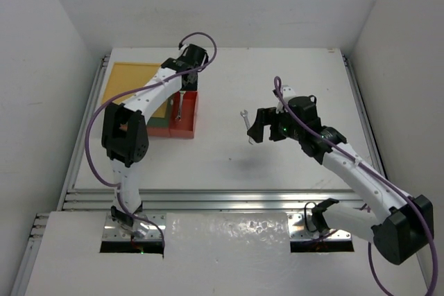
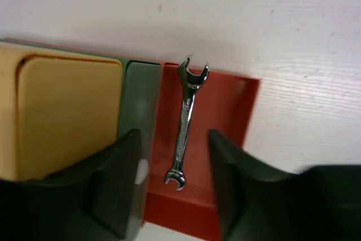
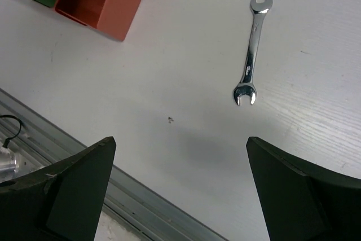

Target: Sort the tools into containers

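While the top view looks down past both arm bases, the left pincer (image 1: 185, 86) hangs over the stacked drawers at the far left of the white counter (image 1: 291, 74). The yellow drawer (image 1: 130, 81) is on top, with the dark green drawer (image 1: 159, 121) and the red drawer (image 1: 187, 121) stepping out from under it to the right. A silver wrench (image 1: 179, 109) lies in the red one. The left arm's forearm and its purple cable (image 1: 94, 136) cross over part of the yellow drawer. The right pincer (image 1: 254, 129) hovers mid-counter, just beside a second wrench (image 1: 245, 118). From the left wrist, the left pincer (image 2: 173, 136) has its jaws about half open. The wrench (image 2: 185, 125) lies lengthwise between them in the red drawer (image 2: 225, 111), touching neither finger, its upper head over the far rim. The green drawer (image 2: 138, 97) and the yellow drawer (image 2: 67, 117) are alongside. From the right wrist, the right pincer (image 3: 180, 145) is wide open and holds nothing. The second wrench (image 3: 252, 49) lies flat on bare counter beyond it, well apart from the red drawer (image 3: 115, 1) and a metal rail (image 3: 141, 201).
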Controlling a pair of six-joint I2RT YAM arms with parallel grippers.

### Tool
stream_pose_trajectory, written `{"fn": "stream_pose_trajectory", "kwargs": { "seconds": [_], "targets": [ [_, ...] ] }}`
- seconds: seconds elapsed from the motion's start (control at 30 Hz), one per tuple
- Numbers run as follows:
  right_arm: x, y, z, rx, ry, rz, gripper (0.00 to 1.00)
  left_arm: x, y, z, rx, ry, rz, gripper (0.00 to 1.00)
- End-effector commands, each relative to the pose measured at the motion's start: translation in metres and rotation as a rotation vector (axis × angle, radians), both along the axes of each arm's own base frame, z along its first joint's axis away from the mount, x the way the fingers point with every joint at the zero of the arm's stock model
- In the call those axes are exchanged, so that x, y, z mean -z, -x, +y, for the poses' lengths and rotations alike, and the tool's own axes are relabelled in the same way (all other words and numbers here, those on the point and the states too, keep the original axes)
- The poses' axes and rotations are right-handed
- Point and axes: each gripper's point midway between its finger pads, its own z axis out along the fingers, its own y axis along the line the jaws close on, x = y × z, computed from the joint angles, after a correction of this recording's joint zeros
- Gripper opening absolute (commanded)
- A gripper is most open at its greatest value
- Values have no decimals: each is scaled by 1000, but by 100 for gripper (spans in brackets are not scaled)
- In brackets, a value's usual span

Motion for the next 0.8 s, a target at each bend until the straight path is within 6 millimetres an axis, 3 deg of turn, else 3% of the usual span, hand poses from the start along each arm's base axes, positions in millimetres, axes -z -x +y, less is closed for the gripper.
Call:
{"fn": "stream_pose_trajectory", "kwargs": {
  "seconds": [0.0, 0.03, 0.1, 0.13, 0.17, 0.2, 0.23, 0.27, 0.3, 0.33, 0.37, 0.4, 0.43, 0.47, 0.5, 0.53, 0.57, 0.6, 0.63, 0.67, 0.7, 0.73, 0.77],
  "targets": [
    [11, -11, 5, -17, 13, 13, 99, -38, -4, -4, 22, 8, -64, 53],
    [18, -15, 5, -10, 28, 31, 99, -39, -2, -5, 26, 25, -64, 64],
    [24, -30, 7, 1, 59, 43, 99, -41, 1, -8, 27, 53, -67, 69],
    [49, -40, 4, 30, 119, 100, 99, -52, 4, -14, 38, 91, -85, 70],
    [57, -49, 3, 33, 157, 106, 98, -59, 7, -17, 40, 124, -99, 71],
    [52, -64, 8, 38, 170, 95, 96, -74, 15, -20, 52, 155, -131, 71],
    [83, -71, 5, 48, 237, 170, 95, -83, 19, -31, 79, 191, -152, 73],
    [91, -78, 6, 42, 270, 185, 91, -87, 26, -35, 88, 212, -163, 74],
    [88, -92, 12, 43, 276, 175, 88, -110, 38, -42, 111, 248, -212, 75],
    [111, -97, 13, 37, 311, 214, 85, -118, 42, -50, 129, 294, -236, 76],
    [107, -112, 17, 47, 317, 195, 80, -120, 50, -52, 140, 317, -238, 76],
    [114, -114, 18, 42, 342, 218, 77, -142, 61, -55, 156, 362, -294, 77],
    [135, -118, 13, 52, 402, 247, 75, -136, 70, -54, 150, 378, -287, 78],
    [133, -125, 17, 52, 424, 250, 72, -158, 83, -51, 161, 416, -346, 79],
    [140, -128, 17, 50, 445, 267, 68, -167, 88, -51, 170, 445, -380, 80],
    [157, -128, 14, 52, 480, 295, 65, -161, 95, -50, 176, 459, -376, 81],
    [160, -130, 13, 57, 492, 308, 60, -179, 107, -46, 190, 482, -424, 82],
    [168, -128, 12, 57, 504, 328, 59, -184, 112, -43, 192, 491, -443, 82],
    [175, -126, 12, 60, 507, 348, 55, -179, 118, -41, 191, 491, -437, 82],
    [188, -120, 13, 41, 505, 387, 50, -189, 127, -37, 197, 502, -466, 82],
    [195, -116, 14, 30, 507, 410, 38, -192, 131, -35, 203, 511, -473, 83],
    [202, -111, 14, 27, 512, 438, 32, -187, 135, -34, 205, 509, -466, 83],
    [215, -104, 9, 25, 543, 486, 27, -194, 143, -30, 208, 520, -491, 83]
  ]
}}
